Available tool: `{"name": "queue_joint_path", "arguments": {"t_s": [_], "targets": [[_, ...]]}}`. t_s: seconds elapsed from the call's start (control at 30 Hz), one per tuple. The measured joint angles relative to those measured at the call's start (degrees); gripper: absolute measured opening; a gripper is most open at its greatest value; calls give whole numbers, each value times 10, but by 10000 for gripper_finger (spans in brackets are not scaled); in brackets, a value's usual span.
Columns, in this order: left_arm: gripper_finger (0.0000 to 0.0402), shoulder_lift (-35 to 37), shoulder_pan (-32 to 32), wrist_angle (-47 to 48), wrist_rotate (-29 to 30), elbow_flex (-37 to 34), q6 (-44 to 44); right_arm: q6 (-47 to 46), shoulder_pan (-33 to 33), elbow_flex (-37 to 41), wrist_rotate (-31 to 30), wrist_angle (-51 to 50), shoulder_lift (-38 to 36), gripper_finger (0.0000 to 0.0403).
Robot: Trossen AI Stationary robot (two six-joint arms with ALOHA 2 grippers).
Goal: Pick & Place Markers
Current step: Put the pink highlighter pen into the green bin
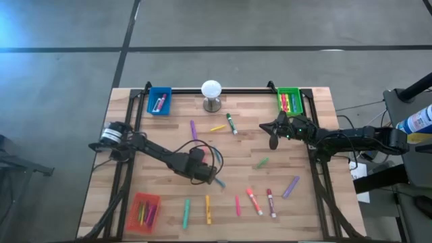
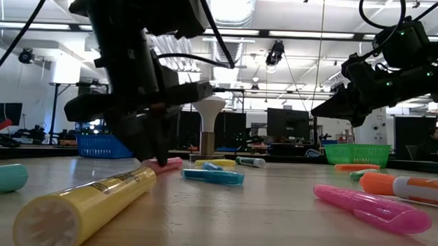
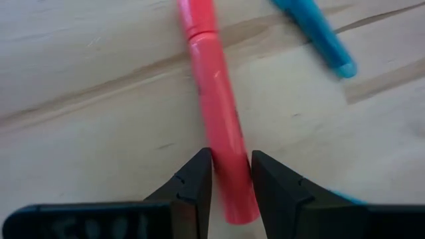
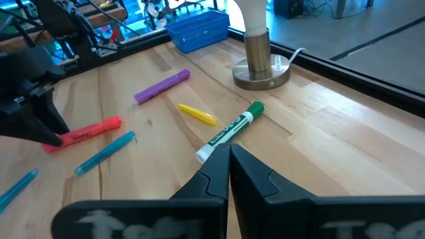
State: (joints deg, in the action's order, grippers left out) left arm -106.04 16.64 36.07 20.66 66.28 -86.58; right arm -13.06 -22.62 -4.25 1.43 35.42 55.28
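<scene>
Roughly a dozen markers (image 1: 257,201) lie loose on the wooden bench (image 1: 324,128); three trays, blue (image 1: 159,101), green (image 1: 290,100) and red (image 1: 144,210), hold more, too small to count. Left claw (image 3: 230,182) straddles a pink marker (image 3: 216,113) on the bench mid-table. Right claw (image 4: 228,166) hangs closed and empty near the green tray. Grey floor surrounds; a cluttered workshop lies behind

Robotics lab or workshop hall

Behind the left gripper (image 2: 156,139), beyond the wooden table (image 2: 274,212), spread dark monitors (image 2: 288,124), exposed ceiling ducts (image 2: 234,10) and strip lights; polished concrete floor (image 1: 270,27) surrounds the table.
</scene>
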Motion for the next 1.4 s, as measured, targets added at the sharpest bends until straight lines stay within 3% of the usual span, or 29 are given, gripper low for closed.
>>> {"name": "queue_joint_path", "arguments": {"t_s": [0.33,0.57,0.77,0.87,1.0,1.1,1.2,1.3,1.4], "targets": [[98,-2,6,40,-29,-9,29,2,0,1,0,0,0,9],[63,19,18,93,-41,-13,67,2,0,4,0,0,0,9],[58,96,12,58,22,-49,159,-23,0,8,15,0,0,9],[59,142,-1,-46,61,-94,247,-32,6,9,40,13,0,9],[59,190,-34,-322,67,-188,406,-56,27,9,51,75,0,9],[59,202,-71,-600,2,-272,519,-62,58,9,50,121,1,14],[59,188,-112,-818,-73,-335,576,-80,86,9,43,164,6,35],[59,164,-148,-919,-127,-365,609,-94,109,7,29,209,15,66],[59,147,-178,-961,-183,-367,637,-99,123,-14,7,214,30,102]]}}
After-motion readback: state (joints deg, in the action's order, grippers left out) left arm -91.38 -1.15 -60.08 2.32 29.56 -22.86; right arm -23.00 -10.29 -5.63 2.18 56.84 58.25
